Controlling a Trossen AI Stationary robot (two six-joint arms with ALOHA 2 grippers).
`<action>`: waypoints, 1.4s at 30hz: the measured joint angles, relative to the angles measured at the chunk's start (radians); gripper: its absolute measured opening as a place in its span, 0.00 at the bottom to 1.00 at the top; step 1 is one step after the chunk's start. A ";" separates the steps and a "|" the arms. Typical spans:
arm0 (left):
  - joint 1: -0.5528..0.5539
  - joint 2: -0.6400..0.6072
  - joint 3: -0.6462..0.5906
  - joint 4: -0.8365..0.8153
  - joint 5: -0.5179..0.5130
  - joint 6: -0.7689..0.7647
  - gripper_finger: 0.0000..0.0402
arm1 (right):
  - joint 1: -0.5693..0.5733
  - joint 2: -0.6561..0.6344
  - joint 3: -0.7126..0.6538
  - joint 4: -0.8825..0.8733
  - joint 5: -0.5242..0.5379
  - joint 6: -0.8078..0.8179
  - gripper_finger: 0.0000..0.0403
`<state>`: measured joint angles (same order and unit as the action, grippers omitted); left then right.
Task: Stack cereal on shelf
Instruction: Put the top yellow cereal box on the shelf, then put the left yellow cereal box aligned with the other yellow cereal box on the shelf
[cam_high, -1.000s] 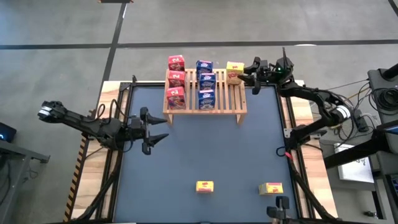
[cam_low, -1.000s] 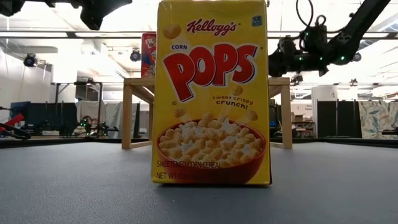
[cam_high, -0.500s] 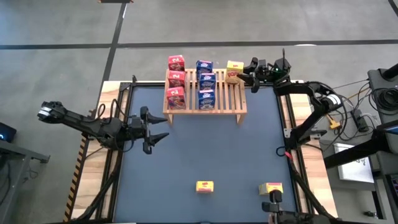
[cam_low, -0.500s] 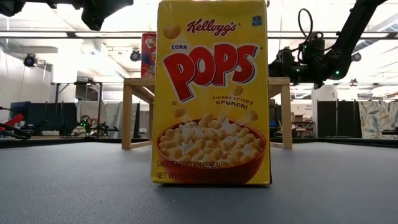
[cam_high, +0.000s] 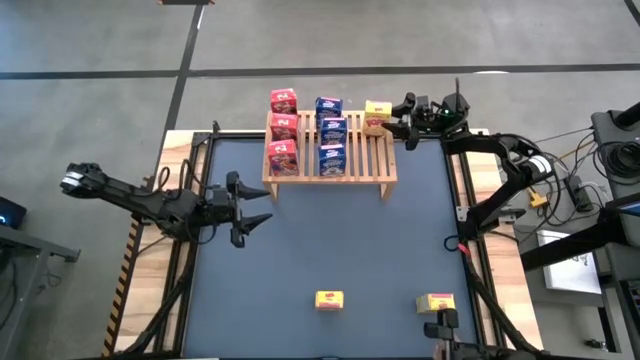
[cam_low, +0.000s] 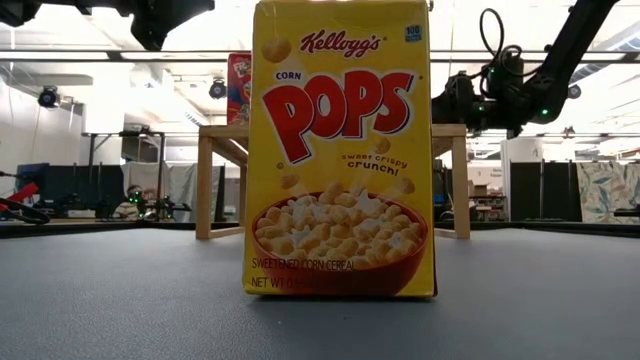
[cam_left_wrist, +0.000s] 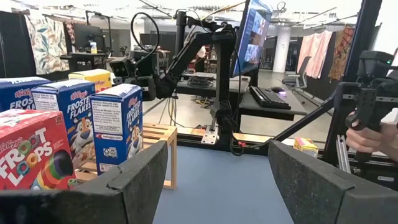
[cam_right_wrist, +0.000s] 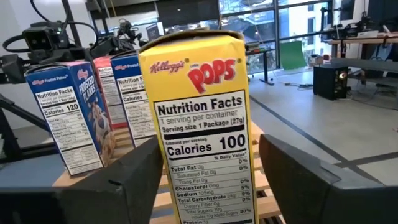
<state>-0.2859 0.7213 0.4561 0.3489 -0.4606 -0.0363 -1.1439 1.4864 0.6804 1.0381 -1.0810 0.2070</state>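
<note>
Jaws on right gripper (cam_high: 392, 118) stand wide, yellow Pops box (cam_right_wrist: 202, 124) upright between them on the shelf (cam_high: 330, 160), no visible contact. Jaws on left gripper (cam_high: 255, 207) wide, empty, above tabletop (cam_high: 330, 240). Red boxes (cam_high: 282, 128) and blue boxes (cam_high: 331, 133) beyond the Pops box. Two yellow boxes (cam_high: 329, 299) on tabletop, well away.

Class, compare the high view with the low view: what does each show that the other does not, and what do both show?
Only the high view: all three red boxes and three blue boxes in rows on the rack, a yellow box at its far right corner by the right gripper, a second loose yellow box, and the left gripper waiting left of the rack.

Only the low view: the front yellow box's printed face and the room behind.

Both: the rack, a red box on it, the front yellow box, the right arm.
</note>
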 joint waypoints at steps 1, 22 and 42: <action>0.000 0.004 0.000 0.001 0.000 0.000 0.66 | 0.000 -0.001 0.000 0.000 0.000 0.001 0.64; 0.002 0.061 0.000 0.006 -0.001 -0.045 0.66 | 0.000 -0.291 0.000 -0.391 0.046 -0.186 0.66; -0.073 0.485 0.233 -0.043 0.169 -0.140 0.66 | 0.063 -0.695 0.000 -0.720 0.131 -0.177 0.64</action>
<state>-0.3589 1.2066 0.6888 0.3058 -0.2912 -0.1764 -1.0812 0.7914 0.6800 0.3181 -0.9501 0.0300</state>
